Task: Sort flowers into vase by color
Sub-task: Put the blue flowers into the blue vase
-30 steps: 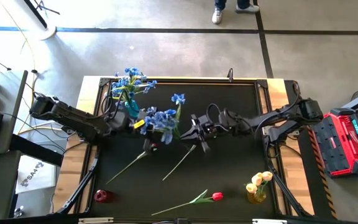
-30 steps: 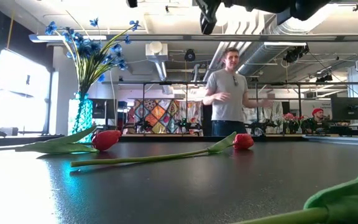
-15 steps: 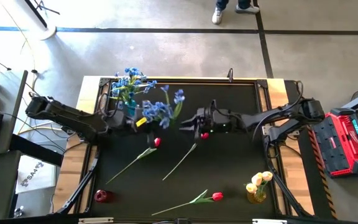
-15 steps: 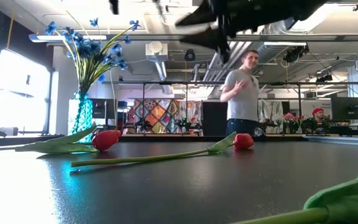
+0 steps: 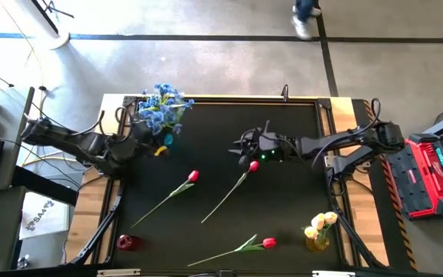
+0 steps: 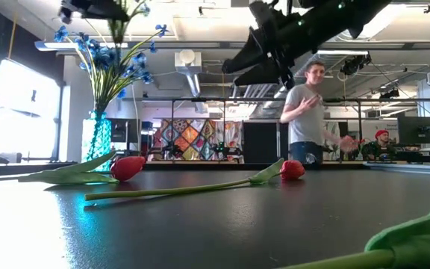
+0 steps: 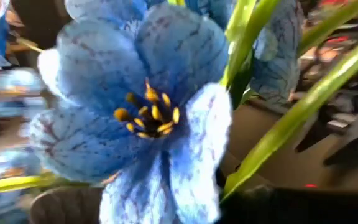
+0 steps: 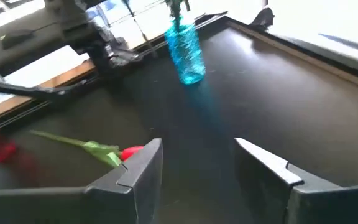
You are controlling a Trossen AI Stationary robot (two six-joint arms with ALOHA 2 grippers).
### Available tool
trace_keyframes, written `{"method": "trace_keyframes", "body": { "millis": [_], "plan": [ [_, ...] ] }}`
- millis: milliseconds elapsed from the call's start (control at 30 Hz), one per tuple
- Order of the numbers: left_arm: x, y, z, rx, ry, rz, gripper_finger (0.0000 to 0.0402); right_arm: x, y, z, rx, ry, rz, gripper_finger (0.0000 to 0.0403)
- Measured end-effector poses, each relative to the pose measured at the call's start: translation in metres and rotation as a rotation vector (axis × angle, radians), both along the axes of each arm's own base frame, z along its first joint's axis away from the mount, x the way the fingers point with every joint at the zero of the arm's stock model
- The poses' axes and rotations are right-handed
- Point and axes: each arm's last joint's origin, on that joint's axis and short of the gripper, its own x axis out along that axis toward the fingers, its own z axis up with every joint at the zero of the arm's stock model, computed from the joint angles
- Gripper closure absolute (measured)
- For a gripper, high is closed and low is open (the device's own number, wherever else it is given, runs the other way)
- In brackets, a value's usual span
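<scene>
Overhead, we see a black mat (image 5: 283, 208) with wooden table edges; blue sprays (image 5: 161, 107) bunch at the far-left corner. The left gripper (image 5: 141, 132) sits by them; we cannot tell its finger state. The right gripper (image 5: 246, 148) hovers mid-mat, fingers spread. Three red tulips (image 5: 194, 177) (image 5: 254, 165) (image 5: 268, 243) lie on thin green stems; pale yellow tulips (image 5: 321, 224) stand in a glass vase near-right. The mat's near-middle holds one of the red tulips.

Low view: textured teal vase (image 6: 100, 139) holds the blue sprays, two red tulips lie flat, a person (image 6: 306, 112) stands behind.

Left wrist: a veined fabric blue blossom (image 7: 138, 112) with yellow stamens fills the frame.

Right wrist: angular dark fingers (image 8: 143, 167) stand apart over bare mat, a red tulip beside one, the teal vase beyond.
</scene>
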Motion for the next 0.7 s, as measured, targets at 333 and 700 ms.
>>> {"method": "trace_keyframes", "body": {
  "millis": [333, 700],
  "plan": [
    [-0.026, -0.001, -0.003, 0.124, 0.083, 0.172, 0.0401, -0.002, -0.027, 0.0, -0.024, 0.017, -0.013, 0.022],
    [-0.035, 0.002, -0.008, 0.185, 0.115, 0.288, 0.0401, -0.004, -0.042, -0.001, -0.023, 0.023, 0.011, 0.022]
  ]
}}
